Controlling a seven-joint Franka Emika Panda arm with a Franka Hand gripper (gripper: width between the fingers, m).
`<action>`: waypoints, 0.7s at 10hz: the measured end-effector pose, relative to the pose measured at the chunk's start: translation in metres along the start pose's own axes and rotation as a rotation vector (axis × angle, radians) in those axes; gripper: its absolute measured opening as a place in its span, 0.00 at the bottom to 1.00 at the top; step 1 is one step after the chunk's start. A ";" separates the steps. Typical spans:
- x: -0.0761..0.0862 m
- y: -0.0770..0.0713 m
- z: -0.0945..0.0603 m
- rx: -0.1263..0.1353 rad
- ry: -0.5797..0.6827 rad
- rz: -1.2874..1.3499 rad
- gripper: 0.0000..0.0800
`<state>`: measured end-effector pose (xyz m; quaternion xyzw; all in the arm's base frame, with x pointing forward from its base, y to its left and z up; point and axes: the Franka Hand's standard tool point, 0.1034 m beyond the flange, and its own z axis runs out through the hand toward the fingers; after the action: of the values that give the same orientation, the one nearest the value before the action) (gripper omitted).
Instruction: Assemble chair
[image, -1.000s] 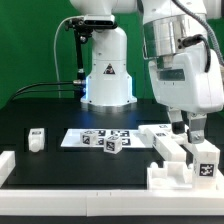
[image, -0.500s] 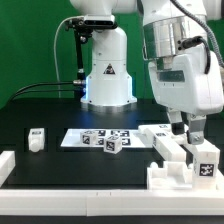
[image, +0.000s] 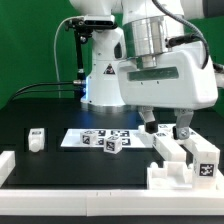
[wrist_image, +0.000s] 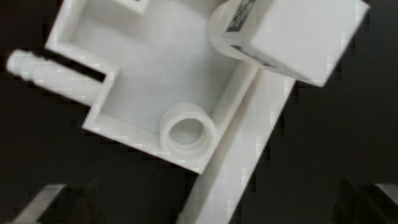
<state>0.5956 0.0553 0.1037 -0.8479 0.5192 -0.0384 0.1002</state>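
Panda gripper (image: 166, 128): jaws spread wide, nothing between them, fingers pointing down over the rear of the chair assembly (image: 186, 162); contact between fingertips and part cannot be told. Chair assembly sits on the black table (image: 60, 165) at the exterior view's right, near the front border rail (image: 70, 197): stepped white blocks, with one black-and-white tag (image: 206, 166) facing the camera. Marker board (image: 72, 139) lies flat at mid-table, to the exterior view's left of the assembly and reaching right up to it. Tagged cube (image: 112, 145) rests at the board's front edge. Small white block (image: 36, 139) stands alone, well off to the exterior view's left. Wrist view, blurred: flat white plate (wrist_image: 151, 70) with a ring-shaped socket (wrist_image: 183, 130), a round peg (wrist_image: 45, 72) sticking out from one edge, a long bar (wrist_image: 240, 170) along another edge, and a chunky block (wrist_image: 294, 35) at the bar's far end
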 end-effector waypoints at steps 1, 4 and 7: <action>0.000 0.000 0.000 -0.001 0.000 -0.053 0.81; 0.023 0.035 0.003 -0.008 0.022 -0.350 0.81; 0.042 0.073 0.003 -0.050 0.011 -0.558 0.81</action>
<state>0.5518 -0.0135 0.0836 -0.9600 0.2671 -0.0563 0.0623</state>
